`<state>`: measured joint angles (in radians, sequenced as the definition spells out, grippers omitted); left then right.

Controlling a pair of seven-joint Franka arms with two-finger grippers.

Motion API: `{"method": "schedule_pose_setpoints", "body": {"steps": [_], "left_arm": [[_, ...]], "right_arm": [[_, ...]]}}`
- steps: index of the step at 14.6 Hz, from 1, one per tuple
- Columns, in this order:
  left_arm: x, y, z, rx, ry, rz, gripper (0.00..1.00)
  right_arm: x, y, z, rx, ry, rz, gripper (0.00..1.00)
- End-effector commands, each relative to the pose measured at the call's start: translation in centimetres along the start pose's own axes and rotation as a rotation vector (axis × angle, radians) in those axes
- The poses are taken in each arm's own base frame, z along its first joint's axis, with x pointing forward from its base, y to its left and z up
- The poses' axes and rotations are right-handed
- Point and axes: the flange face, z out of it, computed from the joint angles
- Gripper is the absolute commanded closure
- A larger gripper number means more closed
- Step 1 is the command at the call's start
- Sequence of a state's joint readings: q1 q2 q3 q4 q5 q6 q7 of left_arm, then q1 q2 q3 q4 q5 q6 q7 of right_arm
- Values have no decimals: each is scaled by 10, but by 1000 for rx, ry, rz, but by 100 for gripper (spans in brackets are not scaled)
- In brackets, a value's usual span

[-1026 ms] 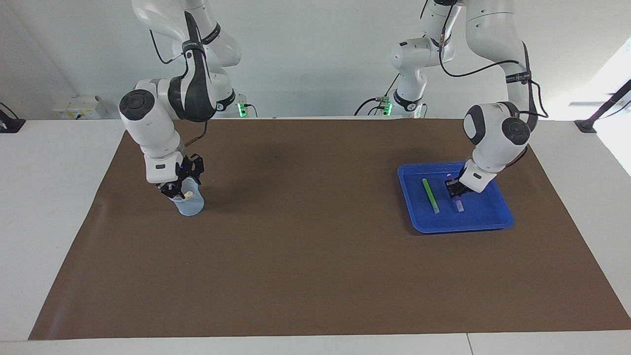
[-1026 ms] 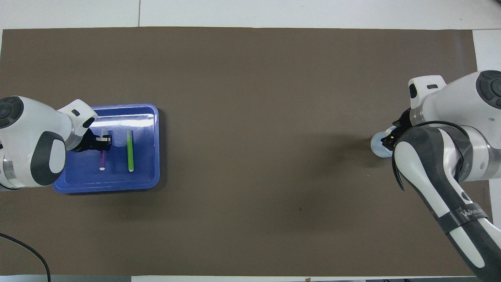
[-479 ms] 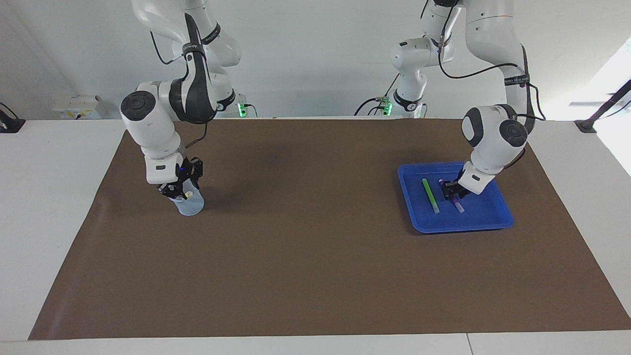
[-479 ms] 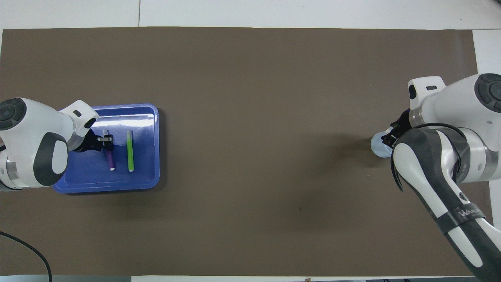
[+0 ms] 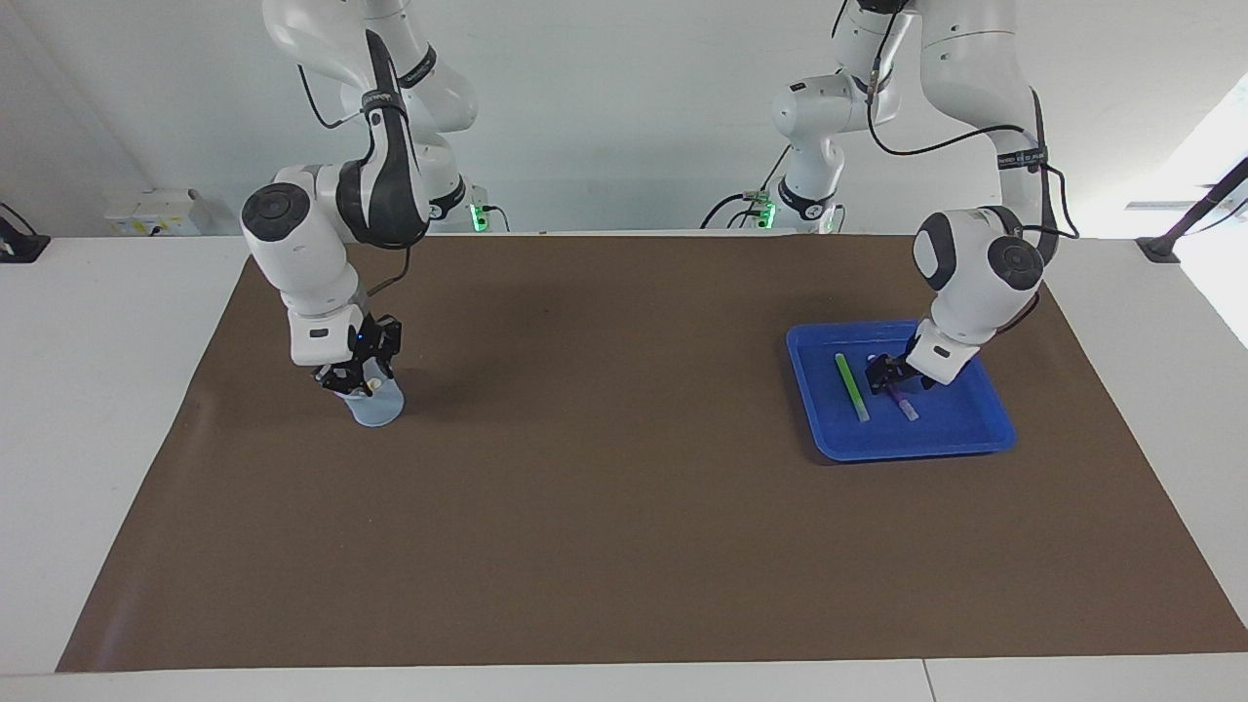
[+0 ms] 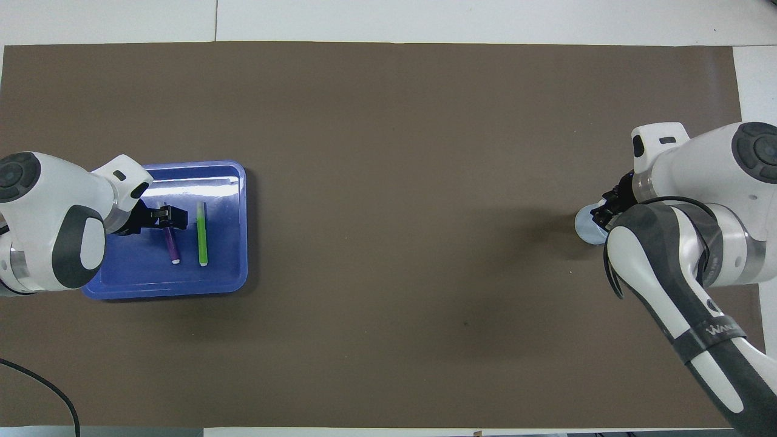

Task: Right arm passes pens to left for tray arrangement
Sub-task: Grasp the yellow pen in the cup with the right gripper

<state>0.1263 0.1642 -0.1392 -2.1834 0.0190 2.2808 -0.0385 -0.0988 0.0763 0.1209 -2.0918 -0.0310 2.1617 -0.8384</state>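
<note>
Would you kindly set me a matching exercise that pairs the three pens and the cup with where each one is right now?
Things:
1. green pen
2. purple pen
3. yellow pen
4. cup

Places:
A. in the cup, under the right gripper
B. on the mat, toward the right arm's end
C. in the tray, one end beneath the left gripper
D. in the tray, clear of both grippers

Pairs: 1-D, 2-C, 3-A, 4-B
</note>
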Motion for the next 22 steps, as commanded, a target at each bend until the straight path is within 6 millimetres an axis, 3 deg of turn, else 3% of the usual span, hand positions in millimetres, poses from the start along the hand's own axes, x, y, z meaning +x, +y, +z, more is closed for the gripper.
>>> {"method": "schedule_pose_setpoints", "body": {"steps": [1,4,6,8,10,13,16,17,19,22], "left_arm": [[-1,-2,2,15,12,-9,0],[-1,-2,3,15,9,-8,0],[3,-2,-2,13,14,-11,0],[6,-3,-5,13,6,-13,0],[11,-2,-16,9,-2,-19,0],[22,5,-52,10,-54,-13,0],[25,14,-95,18,-110,-22,0],[23,26,-108,23,-124,-29,0],[22,54,-141,-15,-144,-100,0],[12,79,-197,-121,-168,-285,0]], "right_arm": [[-7,-2,0,-21,-5,-15,67],[-8,-3,0,-20,-7,-15,74],[-8,-3,0,-17,-10,-15,90],[-7,-2,-2,-12,-14,-14,99],[-5,3,-12,5,-27,-10,100],[2,16,-59,17,-38,-2,100],[3,13,-142,-29,6,54,100],[1,7,-164,-28,10,103,100],[4,-10,-192,48,42,253,100],[25,-35,-204,206,126,477,100]]}}
